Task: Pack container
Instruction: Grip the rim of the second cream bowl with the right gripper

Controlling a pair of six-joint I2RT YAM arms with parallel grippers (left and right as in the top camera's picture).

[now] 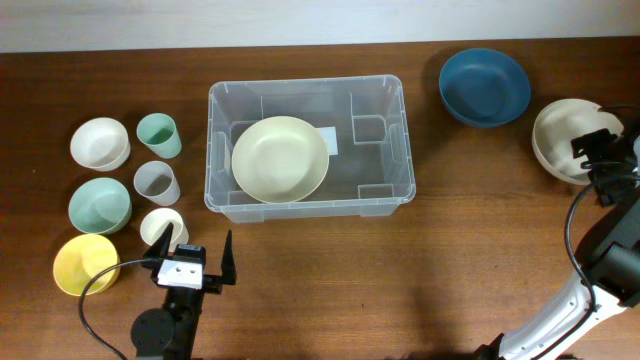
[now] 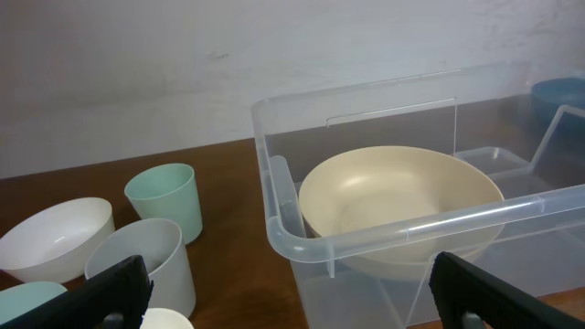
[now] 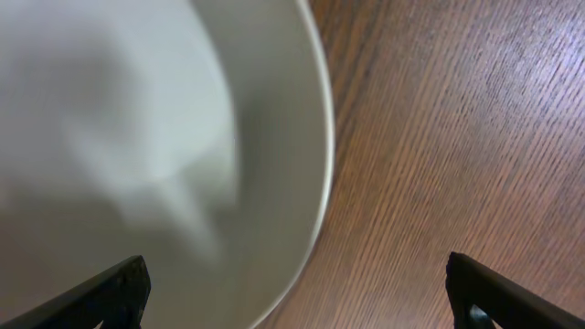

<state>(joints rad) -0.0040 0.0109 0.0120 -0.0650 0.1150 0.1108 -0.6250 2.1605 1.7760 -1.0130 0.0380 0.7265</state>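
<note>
Wooden table [image 1: 420, 270]. Clear container [image 1: 305, 83] sits mid-table, upright, open-topped. Cream bowl [image 1: 280, 158] lies inside the container, in its left half. Blue bowl [image 1: 484, 86] right of container, off-white bowl [image 1: 560, 135] further right. Small bowls [image 1: 100, 205] and cups [image 1: 157, 182] left of container. Left gripper [image 1: 197, 258] front-left of container, jaws wide apart, empty. Right gripper [image 3: 297, 288] over off-white bowl's rim, jaws wide apart, gripping nothing.

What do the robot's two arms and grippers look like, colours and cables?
The left gripper is black, with a white block behind its slim fingers and a thin black cable looping beside it. The right gripper is black too, on a black-jointed arm with a white link and a black cable.
</note>
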